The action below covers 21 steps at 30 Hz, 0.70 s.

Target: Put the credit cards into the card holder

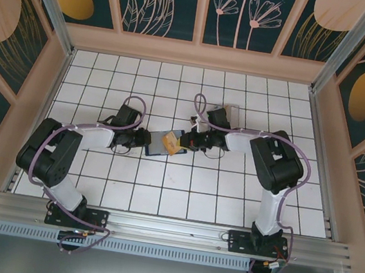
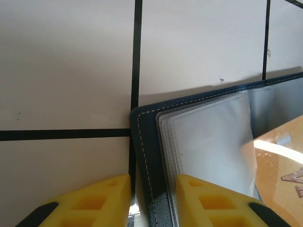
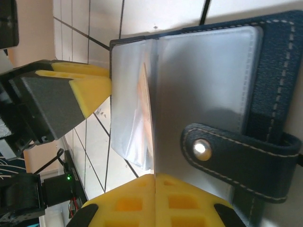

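Right gripper (image 3: 155, 182) pinches a card (image 3: 147, 109), judged thin, stiff and slick, by its end, mid-table; left gripper (image 2: 152, 184) is closing on the floppy holder (image 3: 279, 61) at its cover edge, likely the soundest hold.

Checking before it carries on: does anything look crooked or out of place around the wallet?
Yes. The orange card looks slightly skewed. It is only partly in between the clear sleeves of the wallet, with its outer end pinched by the right fingers.
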{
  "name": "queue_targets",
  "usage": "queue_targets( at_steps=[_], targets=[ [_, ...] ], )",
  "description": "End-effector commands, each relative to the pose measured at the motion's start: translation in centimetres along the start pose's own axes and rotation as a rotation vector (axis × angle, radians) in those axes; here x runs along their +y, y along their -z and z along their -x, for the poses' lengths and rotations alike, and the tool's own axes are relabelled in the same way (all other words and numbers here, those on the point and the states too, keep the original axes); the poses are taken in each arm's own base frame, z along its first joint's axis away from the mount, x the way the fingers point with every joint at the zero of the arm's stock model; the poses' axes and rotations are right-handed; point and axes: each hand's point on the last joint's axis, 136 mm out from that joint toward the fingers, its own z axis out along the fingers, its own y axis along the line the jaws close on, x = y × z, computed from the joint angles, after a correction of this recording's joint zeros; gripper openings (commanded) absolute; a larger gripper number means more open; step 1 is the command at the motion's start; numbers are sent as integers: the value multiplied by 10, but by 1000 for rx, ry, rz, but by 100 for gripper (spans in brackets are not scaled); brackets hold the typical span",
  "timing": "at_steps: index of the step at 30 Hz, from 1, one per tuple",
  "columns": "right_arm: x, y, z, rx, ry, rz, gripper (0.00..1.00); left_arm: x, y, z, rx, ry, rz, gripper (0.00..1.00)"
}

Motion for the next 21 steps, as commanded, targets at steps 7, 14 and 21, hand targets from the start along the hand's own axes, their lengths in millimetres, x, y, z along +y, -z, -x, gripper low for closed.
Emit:
queue_targets(
  at_steps=[7,14,21],
  targets=[
    [5,-12,6,-76,-64,40,0,1,-5,-3,13,1,0,29],
    [10,-30,3,-114,-100,55,0,2,-7,-4,19,3,-1,24],
    [12,-38,2,-189,-138,20,0,4,-4,-3,7,2,15,24]
  ],
)
